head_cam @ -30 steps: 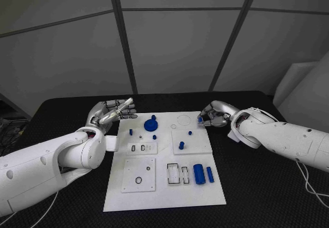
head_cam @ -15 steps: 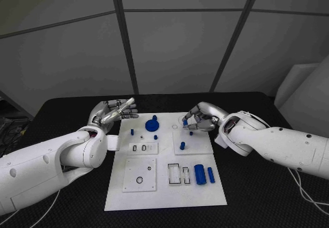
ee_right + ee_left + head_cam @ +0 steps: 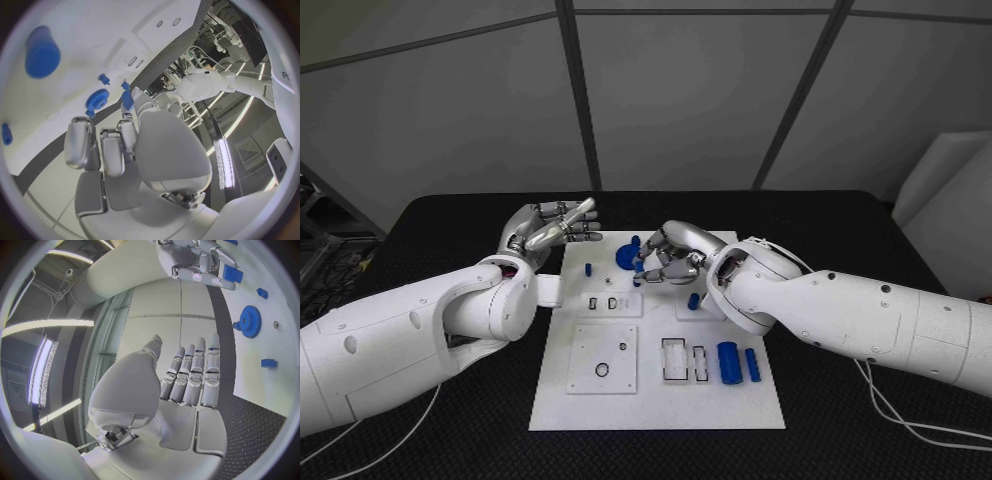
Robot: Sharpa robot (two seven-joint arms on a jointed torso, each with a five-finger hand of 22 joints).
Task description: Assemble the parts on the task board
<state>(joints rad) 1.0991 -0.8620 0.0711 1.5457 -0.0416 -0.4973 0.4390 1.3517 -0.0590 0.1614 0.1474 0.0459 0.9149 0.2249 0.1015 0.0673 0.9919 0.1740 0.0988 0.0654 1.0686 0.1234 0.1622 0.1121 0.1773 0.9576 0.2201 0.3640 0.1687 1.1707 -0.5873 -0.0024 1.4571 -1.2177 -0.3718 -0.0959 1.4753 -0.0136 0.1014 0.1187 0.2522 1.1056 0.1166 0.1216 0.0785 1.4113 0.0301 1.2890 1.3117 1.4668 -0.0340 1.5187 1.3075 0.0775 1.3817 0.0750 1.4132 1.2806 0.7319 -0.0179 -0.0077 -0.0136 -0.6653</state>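
At centre-left, the silver left hand (image 3: 551,226) hovers with straight fingers held together, empty, beside the flat white task board (image 3: 661,400) on the black textured table (image 3: 430,440). Mid-frame, the right hand (image 3: 669,256) pinches a small blue block (image 3: 642,264) over the board's upper part, near a toothed blue gear (image 3: 250,321); blue cylinders (image 3: 728,361) lie lower right.

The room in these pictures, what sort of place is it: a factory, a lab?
Most likely a robot lab or test cell. A white task board with small blue parts such as a gear lies on a black table, grey panel walls stand behind it, and strip lights hang overhead.
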